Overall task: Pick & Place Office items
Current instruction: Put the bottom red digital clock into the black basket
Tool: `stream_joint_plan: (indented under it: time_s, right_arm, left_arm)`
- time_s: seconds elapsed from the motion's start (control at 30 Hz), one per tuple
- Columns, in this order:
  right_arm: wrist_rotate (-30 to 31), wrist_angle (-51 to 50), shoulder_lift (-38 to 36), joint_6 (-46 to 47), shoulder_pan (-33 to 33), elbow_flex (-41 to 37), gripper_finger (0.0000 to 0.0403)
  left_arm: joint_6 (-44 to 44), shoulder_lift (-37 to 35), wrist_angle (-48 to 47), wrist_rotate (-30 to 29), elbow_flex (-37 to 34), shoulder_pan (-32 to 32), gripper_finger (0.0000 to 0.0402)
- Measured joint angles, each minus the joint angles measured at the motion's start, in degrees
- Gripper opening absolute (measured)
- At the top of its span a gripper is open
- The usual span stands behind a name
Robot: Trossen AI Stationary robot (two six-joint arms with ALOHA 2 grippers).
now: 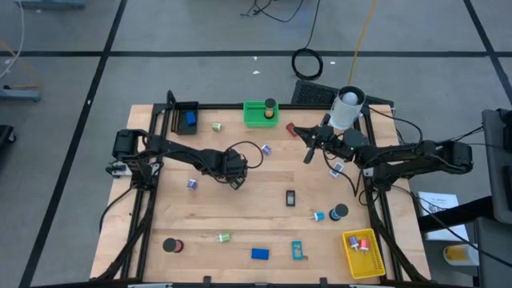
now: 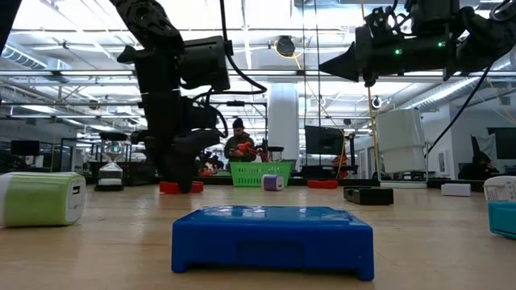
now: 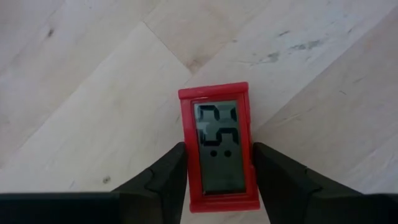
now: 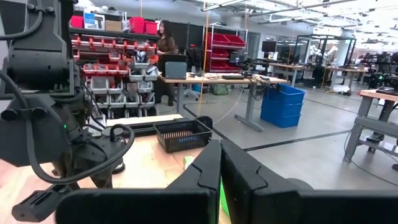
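**Left gripper closing around a red block on a wooden table**

The surface is a pale wooden tabletop (image 1: 240, 212) of jointed planks with visible grain and a few dark flecks, framed by black rails and standing on a grey floor marked with dark lines. Beyond it, the low view and right wrist view show a large workshop: bright ceiling lights, red storage bins on shelves, blue crates, desks, and a person (image 2: 239, 143) far behind the table.

The landmark is the green bin (image 1: 260, 113) at the table's far edge. Toward the near side and to the left of it, the left gripper (image 1: 237, 178) is down at the table. In its wrist view its two dark fingers (image 3: 166, 177) stand on either side of a red block (image 3: 219, 146), right against its long sides; whether they already clamp it I cannot tell. The block lies flat on the wood and carries a grey display showing blocky digit segments above two dots; they cannot be read with certainty.

To the right of the green bin, the right gripper (image 1: 307, 154) hangs above the table with its fingers shut and empty, beside a white cylinder (image 1: 347, 109).

Other office items lie scattered on the near side of the green bin: a blue block (image 1: 260, 254), a black roll (image 1: 340, 211), and small coloured chargers. A yellow bin (image 1: 363, 253) sits at the near right corner, a black bin (image 1: 185, 117) to the green bin's left.
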Motion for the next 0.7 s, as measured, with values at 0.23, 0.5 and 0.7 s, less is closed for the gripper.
stream_joint_plan:
  time_s: [0.23, 0.5, 0.7]
  right_arm:
    - [0.0, -0.3, 0.0, 0.0, 0.0, 0.0, 0.0004]
    - [0.0, -0.4, 0.0, 0.0, 0.0, 0.0, 0.0004]
    - [0.0, -0.4, 0.0, 0.0, 0.0, 0.0, 0.0004]
  left_arm:
    - [3.5, -0.5, -0.9, 0.1, 0.2, 0.0, 0.0169]
    - [7.5, -9.2, -4.0, -1.1, 0.0, 0.8, 0.0167]
    - [8.3, -21.2, -8.9, -3.9, 0.1, 2.9, 0.0166]
